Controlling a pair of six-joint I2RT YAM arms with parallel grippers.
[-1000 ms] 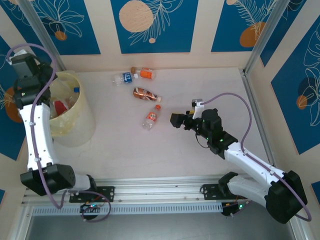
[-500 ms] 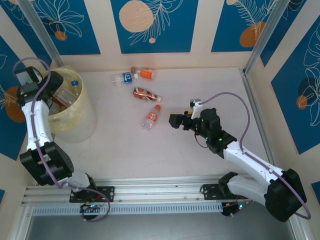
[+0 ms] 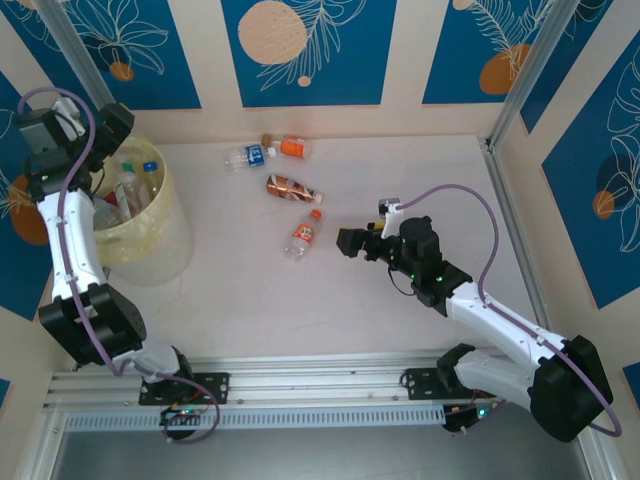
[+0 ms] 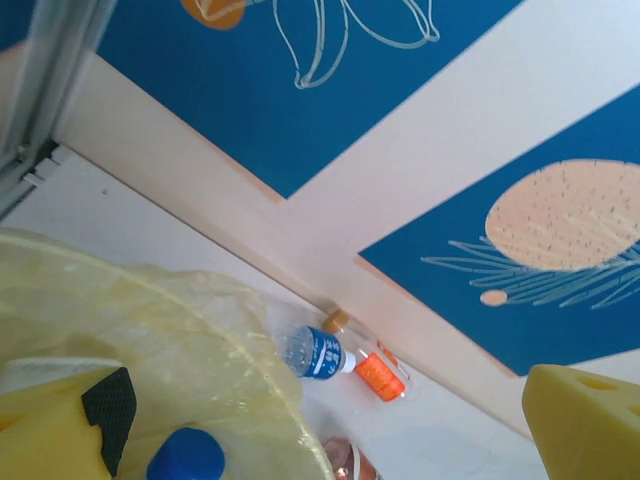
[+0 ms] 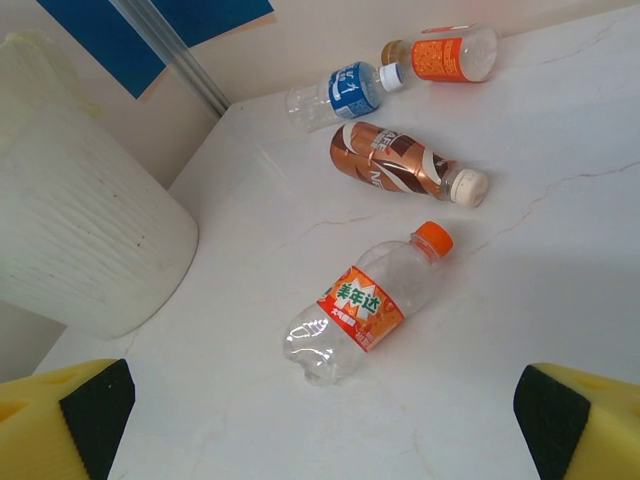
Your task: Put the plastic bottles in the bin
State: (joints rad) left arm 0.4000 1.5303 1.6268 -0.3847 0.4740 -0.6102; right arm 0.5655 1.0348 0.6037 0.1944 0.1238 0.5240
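Bottles [image 3: 127, 187] inside the bin [image 3: 165, 247] show from the top camera.

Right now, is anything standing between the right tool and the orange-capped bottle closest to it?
Nothing visible. The right tool is open and faces the orange-capped bottle, which lies on its side, with only bare table between them.
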